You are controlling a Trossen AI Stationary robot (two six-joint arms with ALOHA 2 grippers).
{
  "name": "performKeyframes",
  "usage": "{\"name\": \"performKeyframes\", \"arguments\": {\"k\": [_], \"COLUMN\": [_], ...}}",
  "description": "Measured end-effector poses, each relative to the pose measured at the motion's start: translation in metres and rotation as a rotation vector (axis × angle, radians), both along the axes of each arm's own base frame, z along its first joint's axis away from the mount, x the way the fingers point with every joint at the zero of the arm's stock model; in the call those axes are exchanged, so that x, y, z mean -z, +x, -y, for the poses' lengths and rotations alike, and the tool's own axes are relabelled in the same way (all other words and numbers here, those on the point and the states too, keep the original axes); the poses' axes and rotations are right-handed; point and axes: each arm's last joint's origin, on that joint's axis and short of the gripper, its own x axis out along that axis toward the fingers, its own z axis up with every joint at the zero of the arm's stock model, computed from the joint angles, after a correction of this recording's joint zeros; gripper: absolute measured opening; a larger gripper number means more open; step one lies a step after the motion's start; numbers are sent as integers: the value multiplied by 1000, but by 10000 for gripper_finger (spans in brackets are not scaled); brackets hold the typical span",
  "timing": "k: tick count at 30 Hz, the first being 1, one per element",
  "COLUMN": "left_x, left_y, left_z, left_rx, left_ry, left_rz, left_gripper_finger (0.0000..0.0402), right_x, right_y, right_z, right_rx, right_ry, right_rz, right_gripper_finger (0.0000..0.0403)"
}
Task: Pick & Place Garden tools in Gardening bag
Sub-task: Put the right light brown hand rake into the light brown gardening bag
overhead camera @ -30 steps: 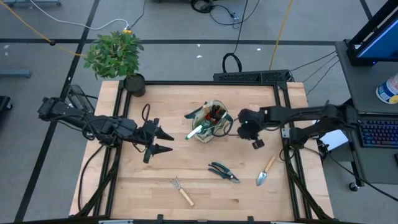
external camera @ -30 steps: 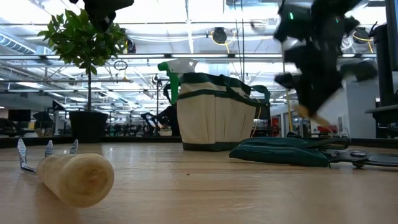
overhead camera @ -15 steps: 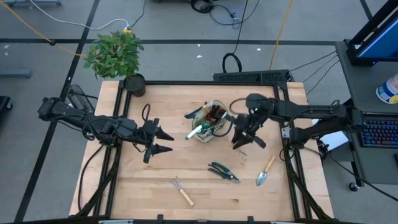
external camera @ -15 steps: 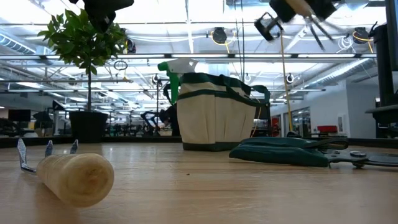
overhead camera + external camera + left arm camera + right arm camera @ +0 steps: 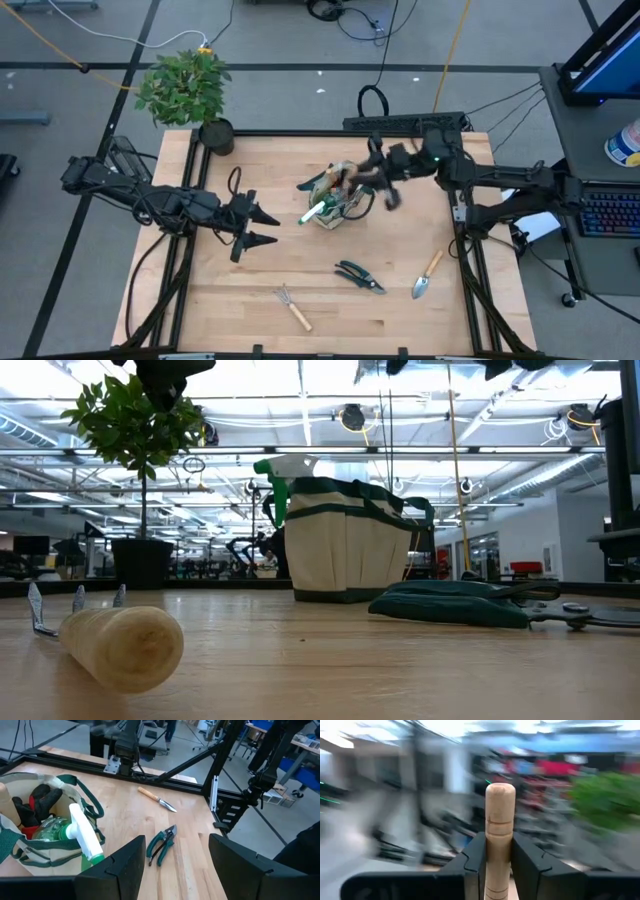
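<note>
The beige gardening bag [image 5: 335, 196] with green trim stands at mid-table and holds the green-white sprayer [image 5: 82, 837] and red-black gloves [image 5: 35, 800]. My right gripper [image 5: 372, 180] is high up at the bag's right rim, shut on a wooden-handled tool [image 5: 499, 820] whose head is hidden. My left gripper [image 5: 262, 226] is open and empty left of the bag. The pruning shears [image 5: 360, 277], a trowel [image 5: 428, 275] and a small rake [image 5: 293, 308] lie flat on the table. My right gripper pinches the tool's wooden handle [image 5: 498, 865] between its two fingers. The handle stands upright across the fingers, and its rounded free end [image 5: 500, 792] sticks up above them. The fingers come about level from the table's right. The tool is lifted clear of the table.
A leafy potted plant [image 5: 190, 90] in a black pot [image 5: 216, 136] stands at the table's far left corner. Open wood shows between the bag and the tools near the front edge.
My right gripper has risen from low over the table right of the bag, out of the top of the low view, and gone toward the far edge and left to the bag's rim. It has turned from pointing down to about level, carrying the tool.
</note>
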Motion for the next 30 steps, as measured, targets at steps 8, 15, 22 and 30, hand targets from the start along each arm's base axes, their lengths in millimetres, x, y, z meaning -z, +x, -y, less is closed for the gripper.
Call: {"name": "performKeyframes", "arguments": {"k": [8, 15, 22, 30], "left_x": [0, 0, 0, 0], "left_y": [0, 0, 0, 0], "left_z": [0, 0, 0, 0], "left_rx": [0, -3, -3, -4], "left_ry": [1, -16, -16, -19], "left_rz": [0, -2, -3, -3], "left_gripper_finger": [225, 225, 225, 225], "right_x": [44, 74, 81, 91], "right_y": [23, 42, 42, 39], "right_z": [26, 33, 33, 34], "right_rx": [261, 256, 251, 286], "right_ry": [-111, -110, -100, -151], "right_rz": [-223, -324, -385, -493], "right_gripper_finger": [54, 54, 54, 54]}}
